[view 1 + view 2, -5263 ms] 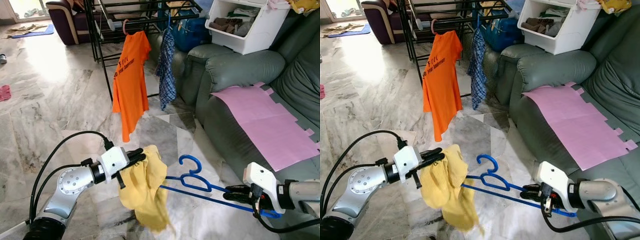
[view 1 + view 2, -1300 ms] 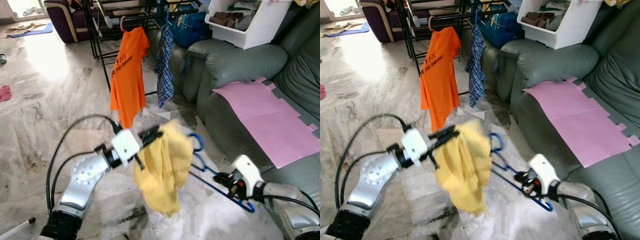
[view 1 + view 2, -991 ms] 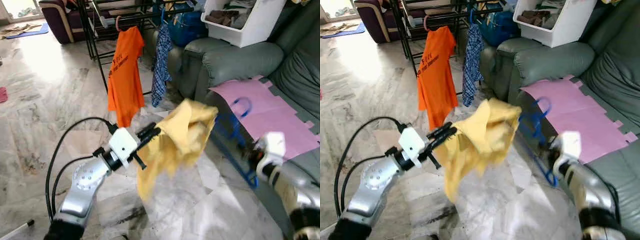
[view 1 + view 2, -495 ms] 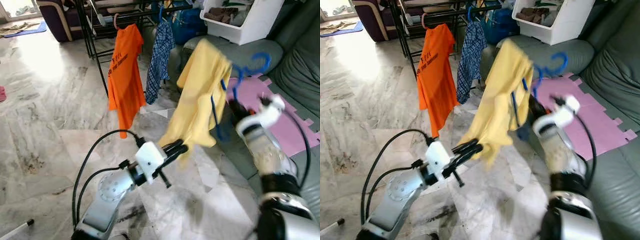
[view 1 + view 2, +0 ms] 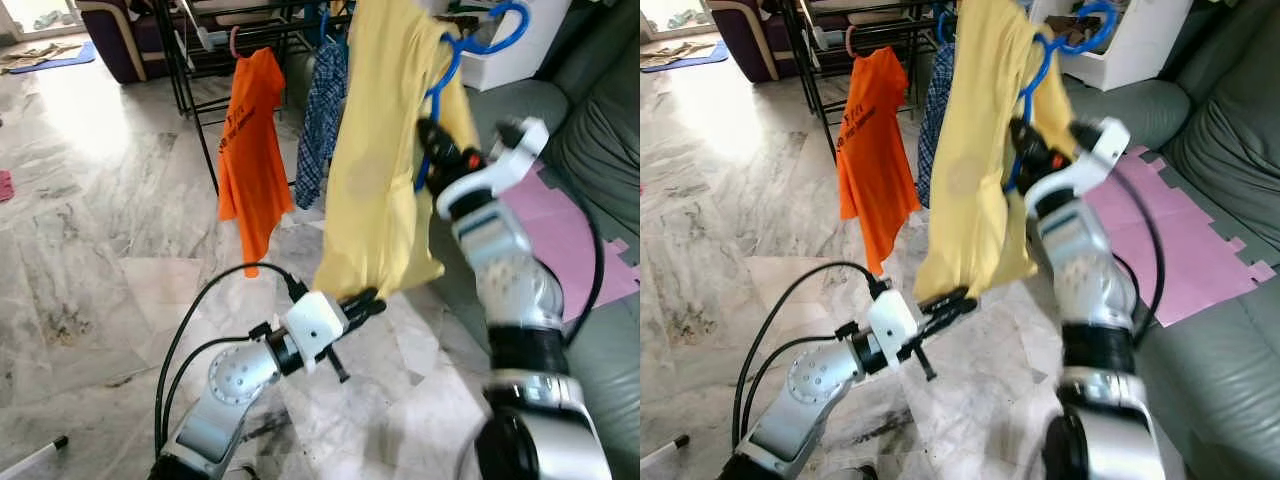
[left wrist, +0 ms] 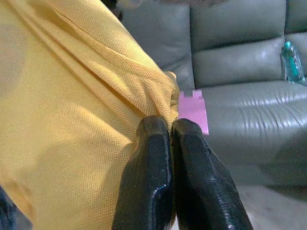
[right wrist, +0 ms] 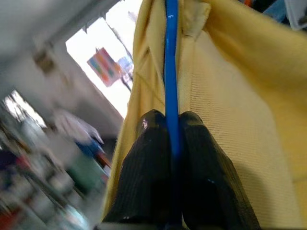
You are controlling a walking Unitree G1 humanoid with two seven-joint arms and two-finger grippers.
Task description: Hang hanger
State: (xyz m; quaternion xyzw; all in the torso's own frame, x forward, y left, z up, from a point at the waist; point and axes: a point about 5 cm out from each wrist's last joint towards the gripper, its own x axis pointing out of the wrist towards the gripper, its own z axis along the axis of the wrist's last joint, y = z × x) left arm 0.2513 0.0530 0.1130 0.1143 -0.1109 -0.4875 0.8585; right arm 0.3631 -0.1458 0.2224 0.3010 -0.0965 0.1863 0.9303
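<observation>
A yellow shirt [image 5: 385, 160] hangs on a blue hanger [image 5: 447, 55] held high in front of me. My right gripper [image 5: 432, 140] is shut on the hanger's blue bar [image 7: 171, 72], up near the shirt's collar. The hanger's hook [image 5: 505, 25] points up toward the top edge. Lower down, my left gripper [image 5: 365, 303] is shut on the shirt's bottom hem [image 6: 163, 103]. Behind the shirt stands a black drying rack [image 5: 205, 40] with an orange shirt [image 5: 248, 140] and a blue checked shirt [image 5: 322, 110] hanging from it.
A grey-green sofa [image 5: 590, 130] runs along the right with a pink sheet [image 5: 585, 225] on its seat. A white bin of clothes [image 5: 1115, 40] sits on the sofa's arm. Marble floor [image 5: 90, 230] spreads to the left.
My right arm has raised the hanger and shirt higher, close to the top of the view. The left gripper keeps its hold on the hem.
</observation>
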